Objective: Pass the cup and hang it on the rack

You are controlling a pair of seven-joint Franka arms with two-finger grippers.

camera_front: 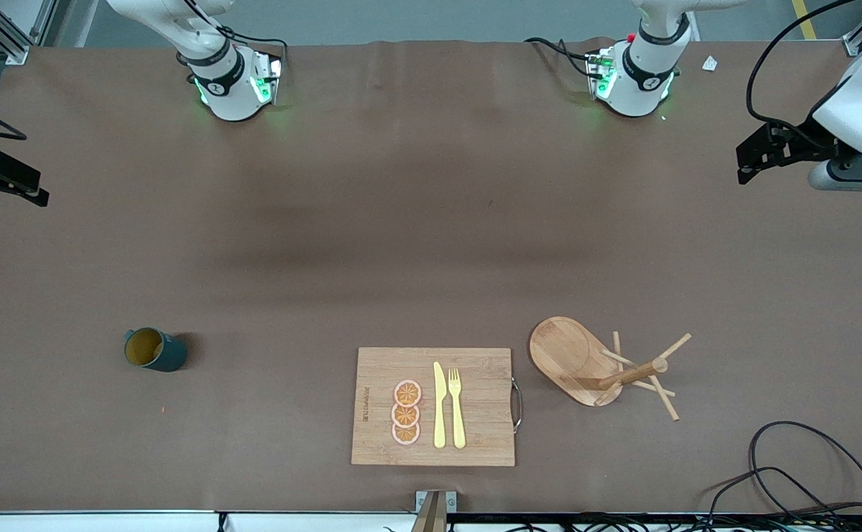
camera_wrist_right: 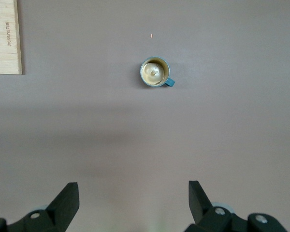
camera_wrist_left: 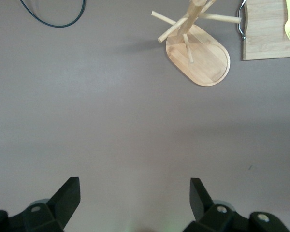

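Brown matting covers the whole counter (camera_front: 416,244), and everything on it sits in the strip nearest the front camera. Lowest in that view is a bamboo cutting board (camera_front: 434,406) carrying three orange slices (camera_front: 406,412), a yellow knife (camera_front: 439,405) and a yellow fork (camera_front: 456,407). Just beside it, toward the left arm's end, stands the rack (camera_front: 575,360), upright on its oval base with pegs angled off the post. Well apart, toward the right arm's end, the cup (camera_front: 154,349) stands upright and untouched.

It looks like a small, rigid mug, probably light; glazed walls may be slippery, so pinching across the rim or wall seems safest, leaving the handle free for a peg.

Farther back, both arms wait high at the counter's ends. The right end effector (camera_wrist_right: 130,203) hangs over bare matting with its fingers spread wide; the left end effector (camera_wrist_left: 133,200) does likewise.

The right wrist view shows the cup's handle and its tan interior from above; the left wrist view shows the rack's base from above.
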